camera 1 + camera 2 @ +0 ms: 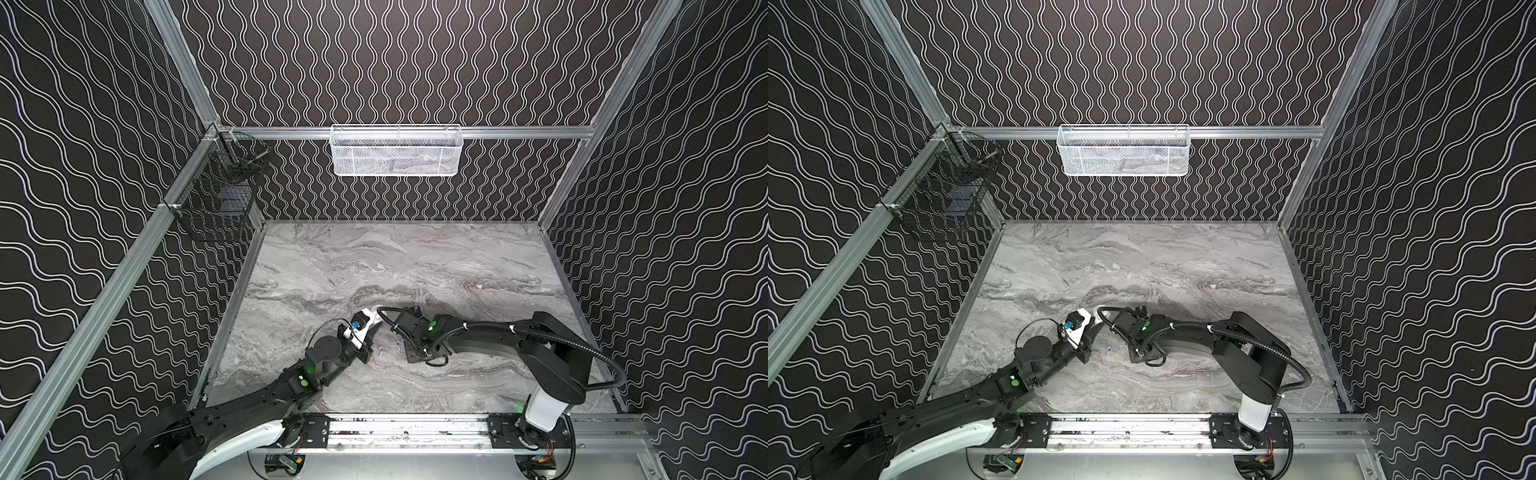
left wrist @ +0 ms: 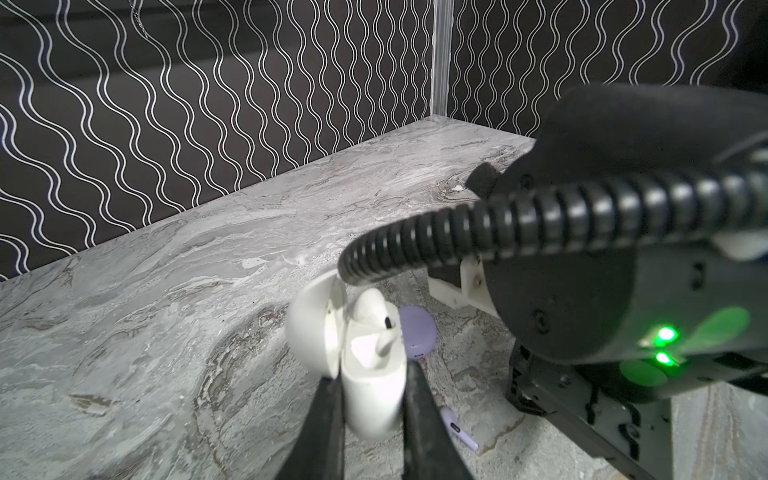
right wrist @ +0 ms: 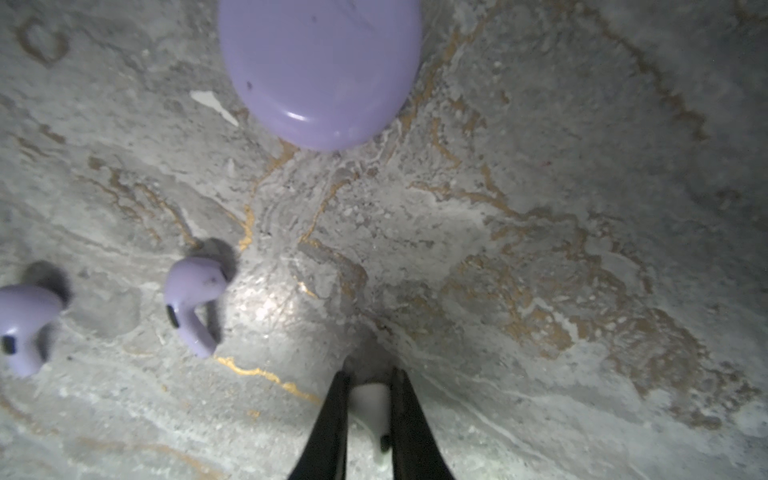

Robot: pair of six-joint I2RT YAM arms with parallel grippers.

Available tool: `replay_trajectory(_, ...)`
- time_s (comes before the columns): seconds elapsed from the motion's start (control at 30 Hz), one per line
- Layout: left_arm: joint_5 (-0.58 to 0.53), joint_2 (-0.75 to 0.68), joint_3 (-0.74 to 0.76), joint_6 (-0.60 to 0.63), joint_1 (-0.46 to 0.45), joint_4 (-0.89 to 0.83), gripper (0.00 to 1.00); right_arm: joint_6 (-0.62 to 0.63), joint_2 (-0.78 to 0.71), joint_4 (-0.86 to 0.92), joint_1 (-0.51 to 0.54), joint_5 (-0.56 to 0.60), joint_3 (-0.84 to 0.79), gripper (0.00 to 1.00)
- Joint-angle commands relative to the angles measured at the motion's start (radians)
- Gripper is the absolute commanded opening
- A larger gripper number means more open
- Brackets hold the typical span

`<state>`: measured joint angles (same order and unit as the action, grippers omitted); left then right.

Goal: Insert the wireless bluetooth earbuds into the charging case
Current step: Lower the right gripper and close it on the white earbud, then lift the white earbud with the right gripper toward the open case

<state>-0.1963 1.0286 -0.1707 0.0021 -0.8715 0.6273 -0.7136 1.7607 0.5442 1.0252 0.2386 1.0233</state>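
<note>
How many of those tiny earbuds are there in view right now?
4. Two lavender earbuds lie apart on the marble table; one white earbud sits in the open white case; another white earbud is pinched in the right arm's jaws. Others may be hidden.

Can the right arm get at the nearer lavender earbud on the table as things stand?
Likely yes for reach: only bare table lies between the right gripper and that lavender earbud. But its jaws are shut on a white earbud, so it cannot grasp it yet.
</note>
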Motion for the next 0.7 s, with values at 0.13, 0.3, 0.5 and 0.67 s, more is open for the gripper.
replay_trajectory(0.13, 0.0, -0.002, -0.007, -0.002, 0.0, 0.026, 0.0, 0.002, -0.024, 0.017, 0.001, 0.031, 0.008, 0.12)
replay_trajectory(0.3, 0.001, 0.002, -0.007, -0.001, 0.001, 0.031, 0.0, -0.002, -0.052, -0.001, 0.001, 0.04, -0.005, 0.12)
replay_trajectory(0.5, 0.002, 0.0, -0.007, -0.001, 0.0, 0.028, 0.0, -0.007, -0.085, -0.015, 0.001, 0.067, -0.018, 0.09)
replay_trajectory(0.67, 0.008, 0.0, -0.007, -0.001, 0.0, 0.032, 0.0, -0.014, -0.122, -0.049, 0.003, 0.077, -0.052, 0.08)
